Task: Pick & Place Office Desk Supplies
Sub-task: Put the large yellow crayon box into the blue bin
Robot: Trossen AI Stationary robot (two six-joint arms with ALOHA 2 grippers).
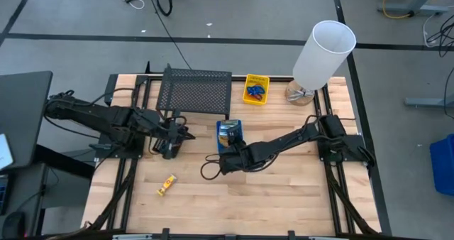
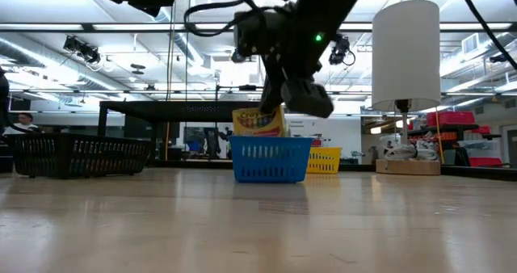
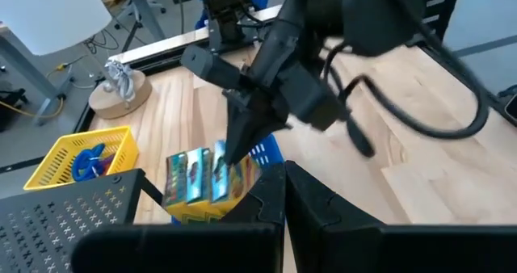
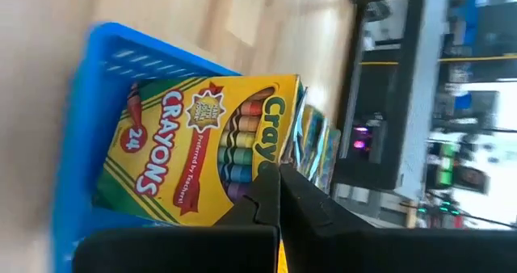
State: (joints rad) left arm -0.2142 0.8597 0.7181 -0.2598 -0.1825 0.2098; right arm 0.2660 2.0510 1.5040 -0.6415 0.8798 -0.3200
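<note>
A blue bin (image 1: 228, 126) stands mid-table with several yellow-and-green crayon boxes (image 4: 194, 144) upright in it. My right gripper (image 4: 279, 174) is shut, with its tips at the boxes' upper ends (image 3: 229, 156). It shows above the bin in the low view (image 2: 311, 103). A small yellow tube lies flat on the table toward the near left. A yellow bin (image 1: 256, 89) near the far edge holds blue loops (image 3: 89, 161). My left gripper (image 1: 172, 142) is shut and empty, hovering left of the blue bin. My right gripper slants down from the table's near right side, its shut tips at the top end of a crayon box (image 4: 271, 156) standing in the blue bin. Whether the tips touch the box, I cannot tell.
A black wire-mesh rack (image 1: 195, 91) sits at the far edge, behind my left gripper. A tall white cylinder (image 1: 323, 52) on a round base stands at the far right corner. Bare wood stretches along the near half of the table.
</note>
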